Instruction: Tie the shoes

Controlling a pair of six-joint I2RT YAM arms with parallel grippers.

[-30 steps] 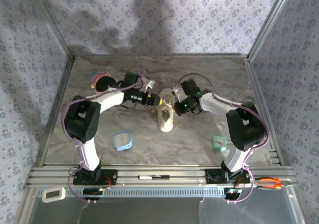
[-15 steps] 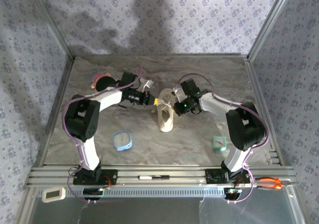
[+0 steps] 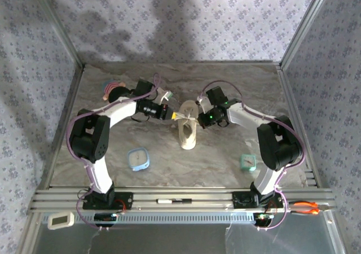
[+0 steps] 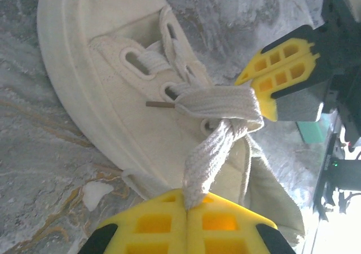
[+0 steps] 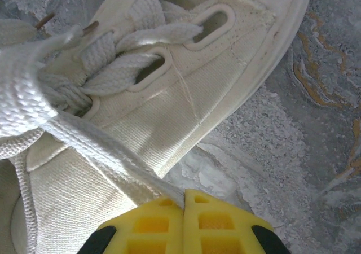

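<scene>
The cream shoe (image 3: pixel 187 132) lies mid-table, toe toward the back. My left gripper (image 3: pixel 176 115) is at its left side by the lace area, and my right gripper (image 3: pixel 198 114) is at its right side. In the left wrist view the shoe (image 4: pixel 96 79) fills the upper left, and a flat pale lace (image 4: pixel 211 149) runs from a crossing over the eyelets down into my shut left gripper (image 4: pixel 186 200). The right gripper's yellow fingers (image 4: pixel 282 68) show beyond. In the right wrist view another lace strand (image 5: pixel 107 152) crosses the shoe (image 5: pixel 225 56) into my shut right gripper (image 5: pixel 184 196).
A blue square object (image 3: pixel 138 158) lies near the front left and a small teal one (image 3: pixel 248 162) at the front right. A dark round pink-trimmed object (image 3: pixel 114 90) sits at the back left. Patterned walls close in the table on three sides.
My left gripper has shut on the lace and drawn back a little to the left. The right gripper has kept its grip and shifted slightly up-table.
</scene>
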